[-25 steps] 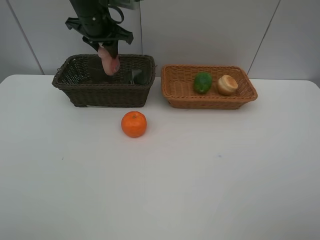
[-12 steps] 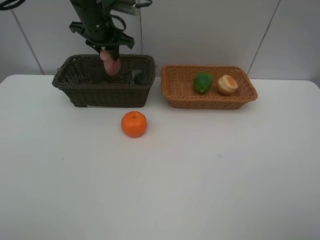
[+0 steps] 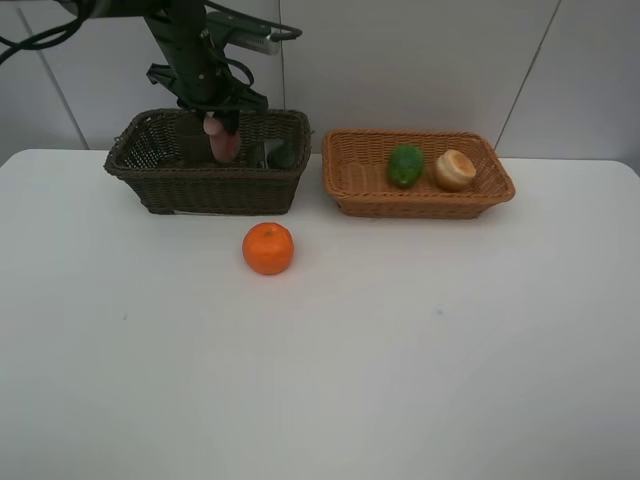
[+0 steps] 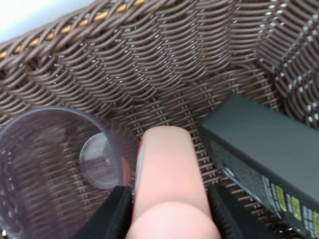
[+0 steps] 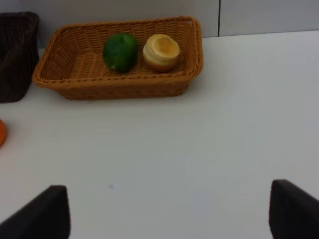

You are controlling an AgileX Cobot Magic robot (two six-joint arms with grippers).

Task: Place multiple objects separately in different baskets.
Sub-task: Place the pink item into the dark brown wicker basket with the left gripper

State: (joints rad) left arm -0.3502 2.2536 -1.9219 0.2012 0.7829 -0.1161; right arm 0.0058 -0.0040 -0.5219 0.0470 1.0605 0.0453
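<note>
My left gripper (image 3: 220, 120) is shut on the pink bottle (image 3: 222, 142) and holds it down inside the dark brown basket (image 3: 210, 188). In the left wrist view the bottle (image 4: 169, 184) sits between the fingers (image 4: 117, 214), with the purple cup (image 4: 55, 164) on one side and the dark green box (image 4: 264, 149) on the other. The orange (image 3: 268, 248) lies on the table in front of that basket. The green lime (image 3: 405, 165) and the peach (image 3: 455, 170) lie in the light tan basket (image 3: 420, 206). My right gripper (image 5: 169, 219) is open and empty above the table.
The white table (image 3: 400, 350) runs wide in front of both baskets. A grey wall stands right behind the baskets. The right wrist view shows the tan basket (image 5: 119, 85), the lime (image 5: 120, 51), the peach (image 5: 161, 51) and an edge of the orange (image 5: 1, 133).
My left gripper has moved down and back with the pink bottle, lowering it deeper into the dark basket. Nothing else has moved.
</note>
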